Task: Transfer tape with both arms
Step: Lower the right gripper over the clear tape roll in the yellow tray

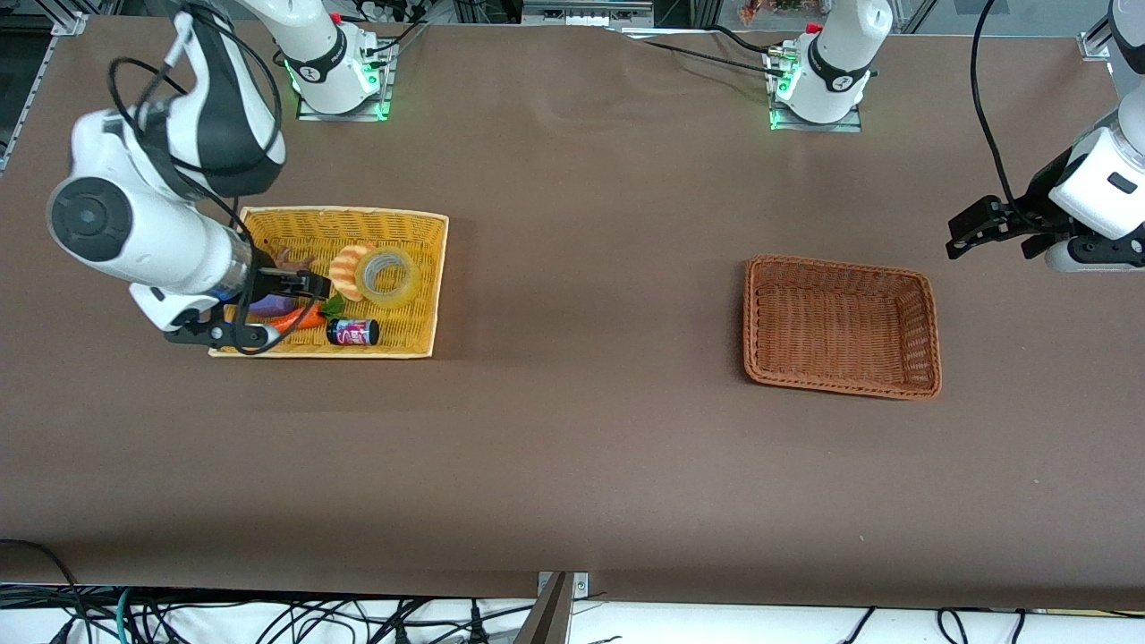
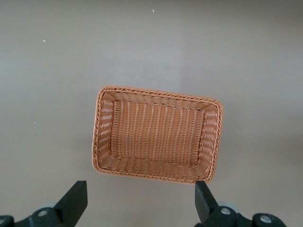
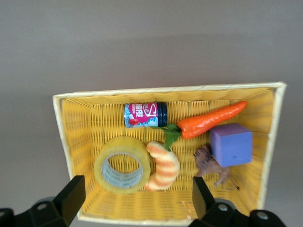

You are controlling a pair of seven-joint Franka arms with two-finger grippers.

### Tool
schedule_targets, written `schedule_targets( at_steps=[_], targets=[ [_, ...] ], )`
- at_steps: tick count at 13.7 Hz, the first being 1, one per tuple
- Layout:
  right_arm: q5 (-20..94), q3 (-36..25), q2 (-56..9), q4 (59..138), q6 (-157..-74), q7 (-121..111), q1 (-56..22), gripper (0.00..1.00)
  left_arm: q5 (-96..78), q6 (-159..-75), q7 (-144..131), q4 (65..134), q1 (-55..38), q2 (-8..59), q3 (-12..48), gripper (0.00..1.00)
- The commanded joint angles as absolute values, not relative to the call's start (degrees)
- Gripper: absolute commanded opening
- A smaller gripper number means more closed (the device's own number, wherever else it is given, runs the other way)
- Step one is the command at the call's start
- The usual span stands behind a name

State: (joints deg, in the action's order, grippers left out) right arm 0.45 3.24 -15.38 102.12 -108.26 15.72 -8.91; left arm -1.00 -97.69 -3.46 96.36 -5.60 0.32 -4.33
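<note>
The tape (image 1: 387,275) is a translucent yellowish roll lying in the yellow basket (image 1: 429,268), touching a croissant toy (image 1: 347,268). In the right wrist view the tape (image 3: 122,164) shows beneath my right gripper (image 3: 136,198), which hangs open over the basket with nothing between its fingers (image 3: 71,196). From the front, the right gripper (image 1: 300,288) is over the basket's left part, left of the tape. My left gripper (image 1: 979,225) is open and up in the air at the left arm's end of the table. The left gripper (image 2: 141,201) holds nothing.
The yellow basket also holds a small can (image 3: 145,115), a toy carrot (image 3: 208,122), a purple cube (image 3: 230,144) and a brown animal figure (image 3: 210,165). An empty brown wicker basket (image 1: 930,331) sits toward the left arm's end, its rim (image 2: 158,92) in the left wrist view.
</note>
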Motion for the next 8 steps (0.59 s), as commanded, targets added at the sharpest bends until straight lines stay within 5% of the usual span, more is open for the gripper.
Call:
schedule_targets(
  at_steps=[1,8],
  targets=[
    [0.44,7.28,-10.64,114.83,-118.35,22.56,-8.53,1.00,-0.70,-97.73,-2.64,95.98,-5.71,0.18,-4.39,1.00],
    [-0.09,10.98,-10.28,132.17,-138.85,27.93,-8.61,1.00,-0.70,-97.73,-2.64,95.98,-5.71,0.18,-4.39,1.00]
  ],
)
